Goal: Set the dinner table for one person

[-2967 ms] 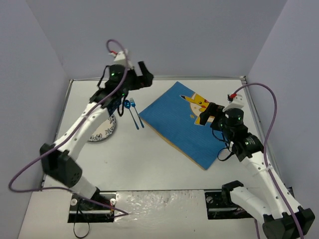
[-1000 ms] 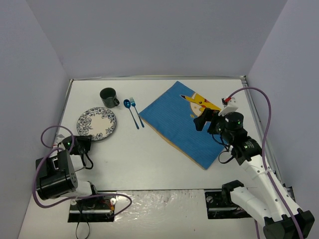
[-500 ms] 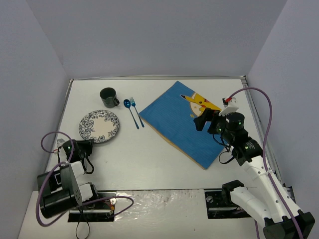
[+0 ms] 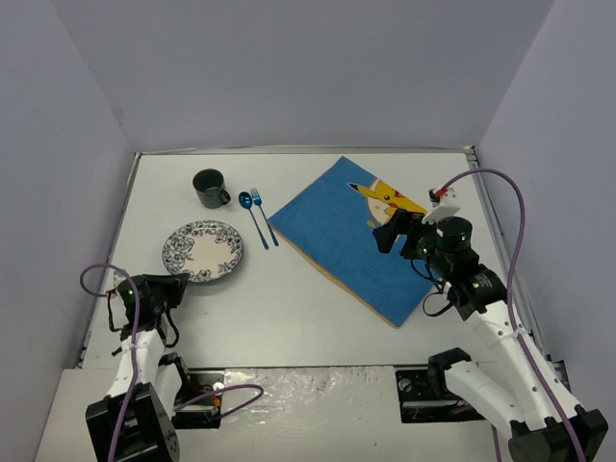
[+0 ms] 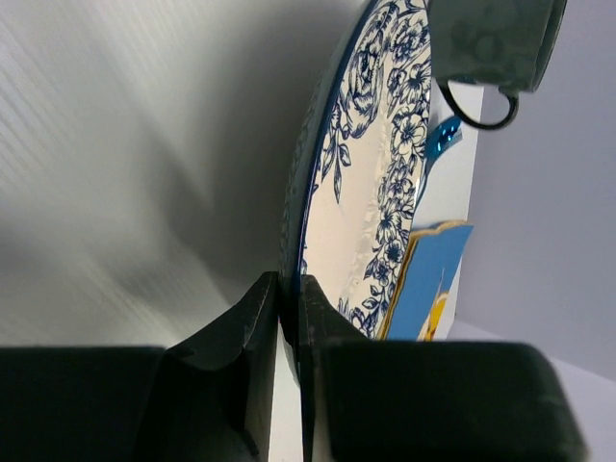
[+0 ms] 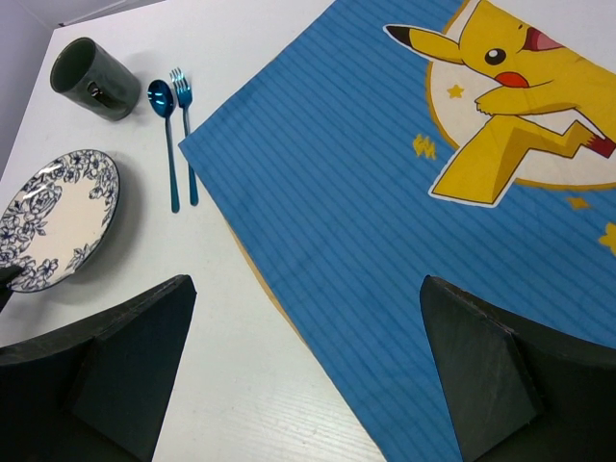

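The dinner table (image 4: pixel 289 308) is a white tabletop. On its left is a blue-flowered plate (image 4: pixel 202 252), held tilted off the table, and my left gripper (image 4: pixel 173 285) is shut on its near-left rim. In the left wrist view the two fingers (image 5: pixel 258 318) pinch the plate (image 5: pixel 375 192) edge. Behind the plate stand a dark mug (image 4: pixel 209 187), a blue spoon (image 4: pixel 252 217) and a blue fork (image 4: pixel 265 217). My right gripper (image 4: pixel 395 231) hangs open above the blue placemat (image 4: pixel 337 241), with nothing between its fingers (image 6: pixel 144 337).
The right wrist view shows the placemat (image 6: pixel 385 192) with its yellow cartoon figure, plus the plate (image 6: pixel 58 217), mug (image 6: pixel 94 79), spoon (image 6: pixel 166 135) and fork (image 6: pixel 185 135). Grey walls close in the table on three sides. Purple cables trail from both arms.
My left gripper has closed on the plate's rim, and the plate has been lifted and moved a little to the right and nearer. The left arm has folded back toward its base. The right arm has stayed put.
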